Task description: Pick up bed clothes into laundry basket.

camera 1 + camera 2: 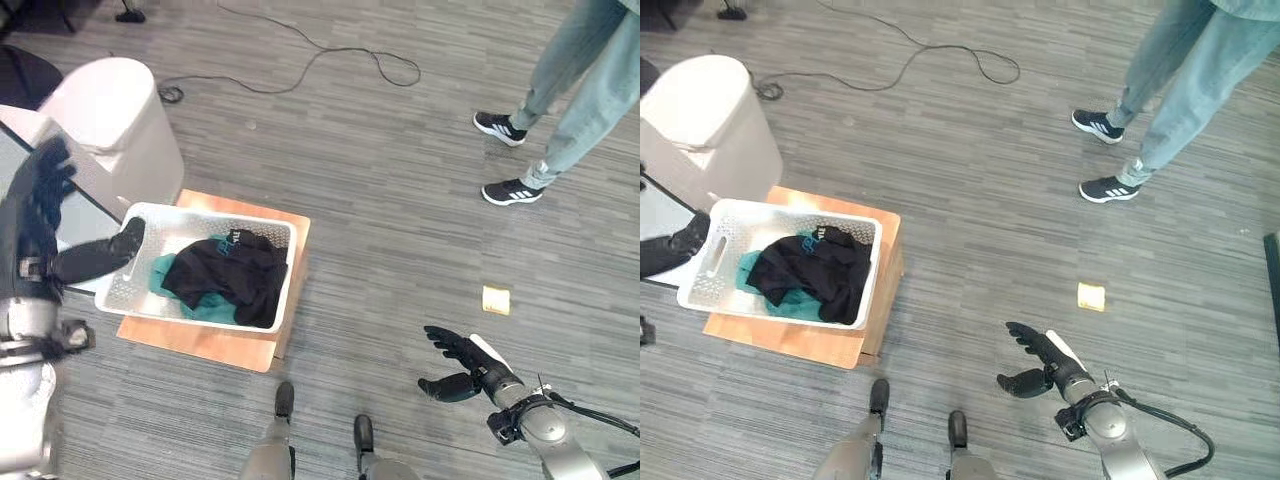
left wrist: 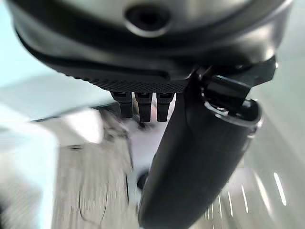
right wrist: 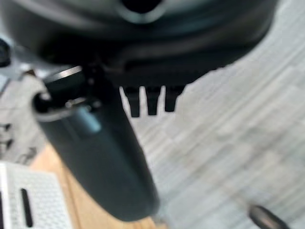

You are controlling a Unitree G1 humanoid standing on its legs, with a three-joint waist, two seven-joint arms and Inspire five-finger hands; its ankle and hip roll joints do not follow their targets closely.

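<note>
A white laundry basket (image 1: 140,216) stands on a low wooden platform (image 1: 215,345) on the floor at the left. Black clothes (image 1: 238,272) lie in it on top of a teal cloth (image 1: 160,275). My left hand (image 1: 40,195) is raised at the far left beside the basket, open and holding nothing, with its thumb (image 1: 98,258) reaching toward the basket's left rim. Above the bare floor to the right of the basket is my right hand (image 1: 470,370), open and holding nothing. The right wrist view shows a corner of the basket (image 3: 28,205) past its thumb (image 3: 95,157).
A white round bin (image 1: 110,115) stands just behind the basket. A person's legs and dark shoes (image 1: 510,190) are at the upper right. A yellow note (image 1: 496,299) lies on the floor, and a black cable (image 1: 330,55) loops at the back.
</note>
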